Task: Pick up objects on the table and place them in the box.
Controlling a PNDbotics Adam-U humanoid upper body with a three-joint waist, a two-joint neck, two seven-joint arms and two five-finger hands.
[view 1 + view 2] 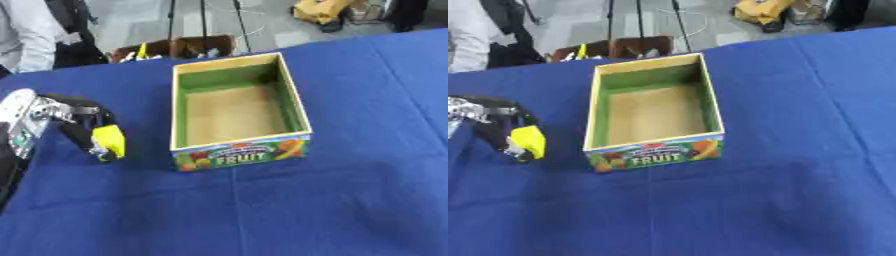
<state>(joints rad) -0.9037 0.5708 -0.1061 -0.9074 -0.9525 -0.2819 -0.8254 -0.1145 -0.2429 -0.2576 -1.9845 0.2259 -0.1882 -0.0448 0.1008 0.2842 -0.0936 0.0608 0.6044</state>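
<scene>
Yellow object [108, 140] held by the robot's left hand [87, 127] beside an open fruit box [237, 111] on the blue table [350, 200].

Coming in from the left edge, the hand has its dark fingers curled round the small yellow piece, just left of the box and apart from it. Green inner walls and a tan floor show inside the box, with "FRUIT" printed on its near side. No right hand shows.

The left hand [87, 131] partly hides a blurred yellow object [109, 141].
</scene>
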